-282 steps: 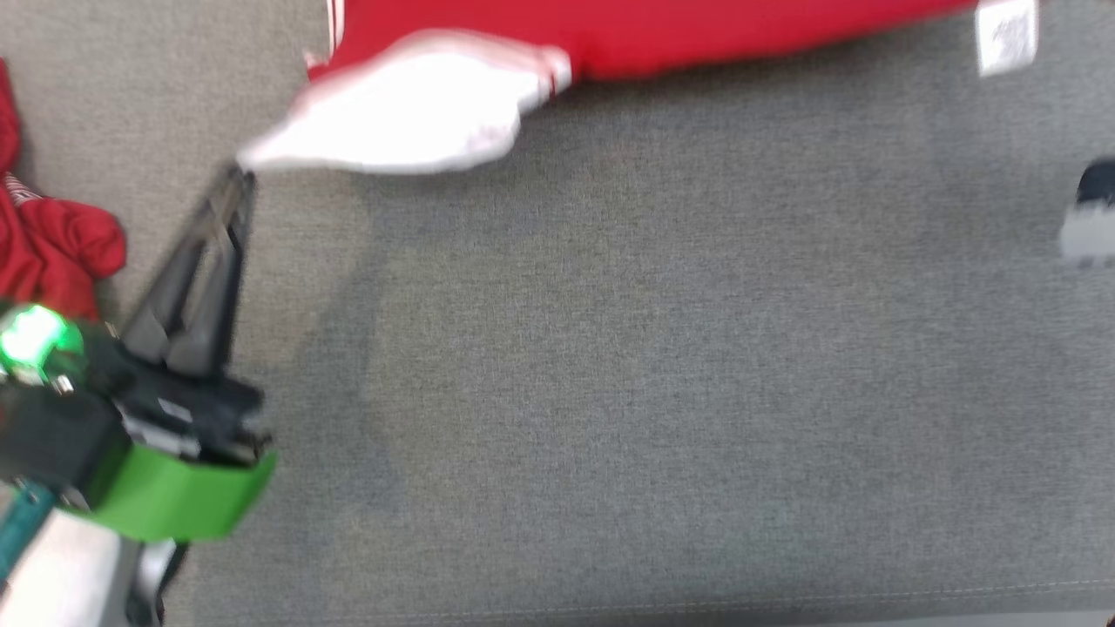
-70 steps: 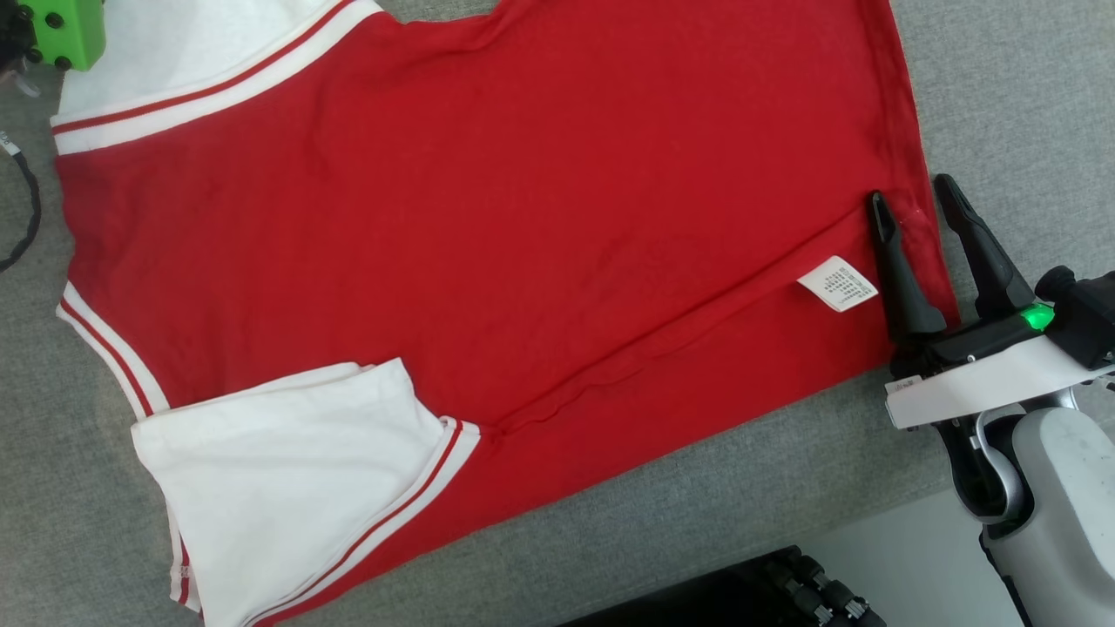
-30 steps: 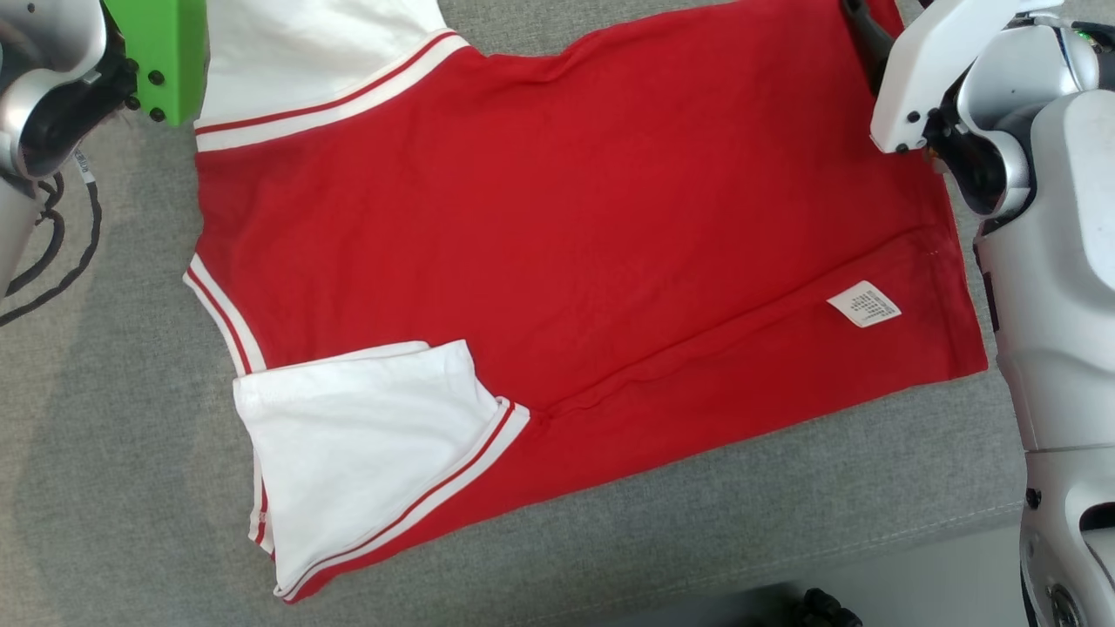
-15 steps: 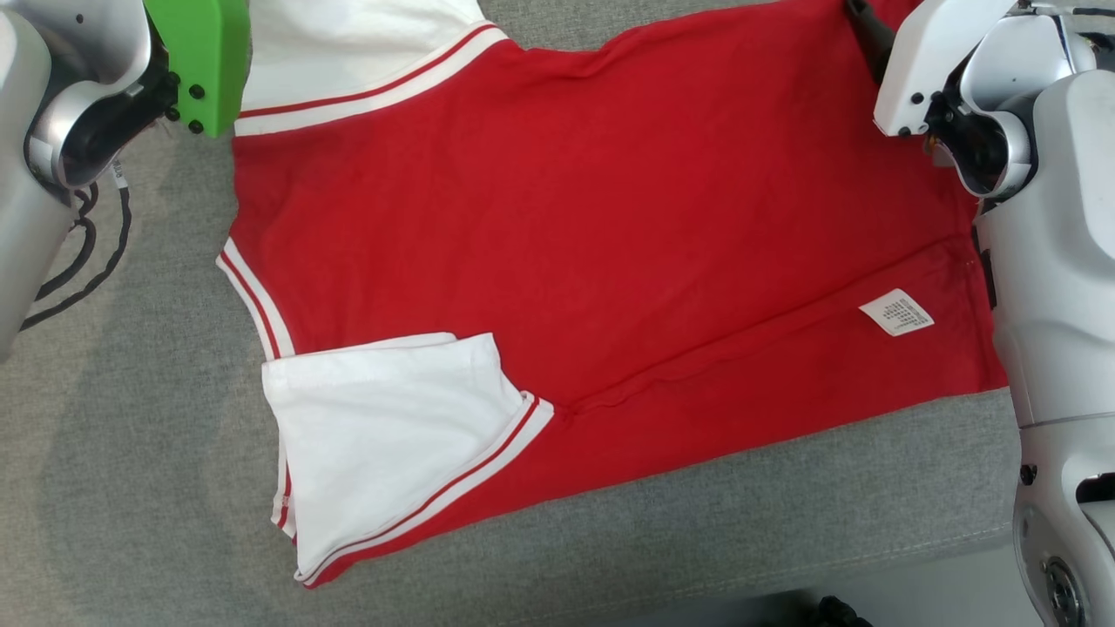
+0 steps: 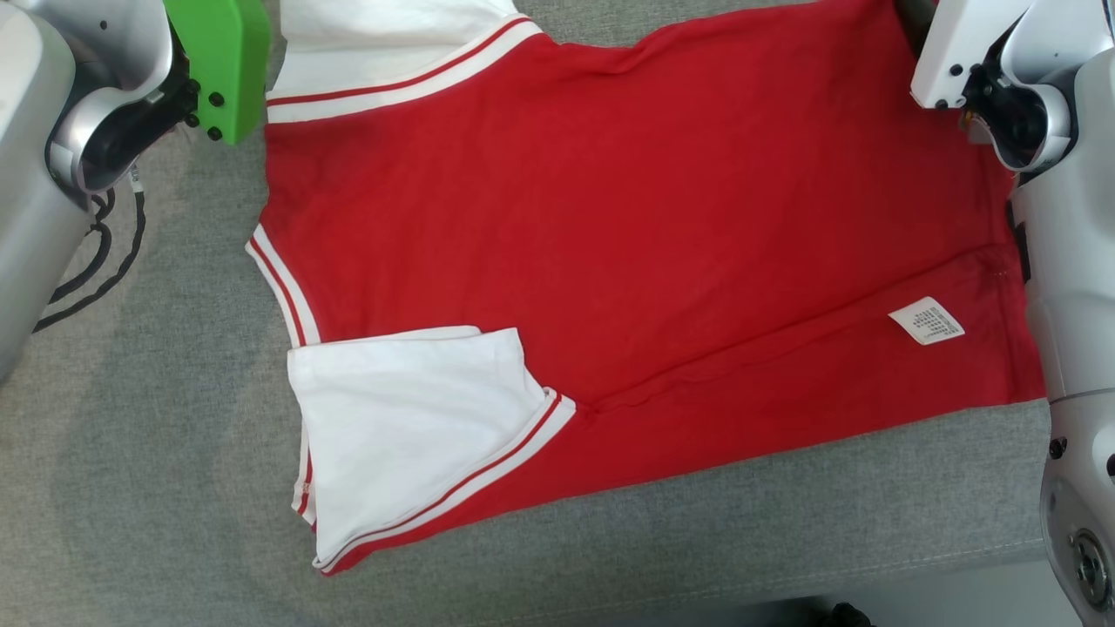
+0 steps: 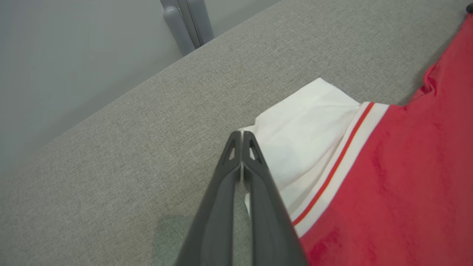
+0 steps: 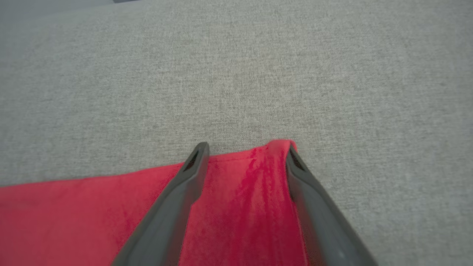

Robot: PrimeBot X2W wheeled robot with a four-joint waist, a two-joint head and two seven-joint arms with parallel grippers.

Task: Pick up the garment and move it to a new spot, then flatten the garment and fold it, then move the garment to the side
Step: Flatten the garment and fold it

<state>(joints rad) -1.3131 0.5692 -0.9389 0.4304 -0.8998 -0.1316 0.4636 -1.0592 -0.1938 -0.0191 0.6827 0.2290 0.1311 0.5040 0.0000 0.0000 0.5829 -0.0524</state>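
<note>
Garment: shirt spread on the surface, far edge at both jaws.
Left jaws: clenched, tips at the far sleeve corner; whether they pinch cloth, I cannot tell.
Right jaws: released, astride the hem corner.
Progress: moved and nearly flat, I judge; folding and setting aside remain.
Views: wrist views show the tips; the head view shows the near sleeve turned in.

The grey woven surface carries the red garment, spread flat across its middle and right. The garment's white near sleeve and far sleeve lie leftward. A black cable loops at the left. A stitched seam lines the near edge.
</note>
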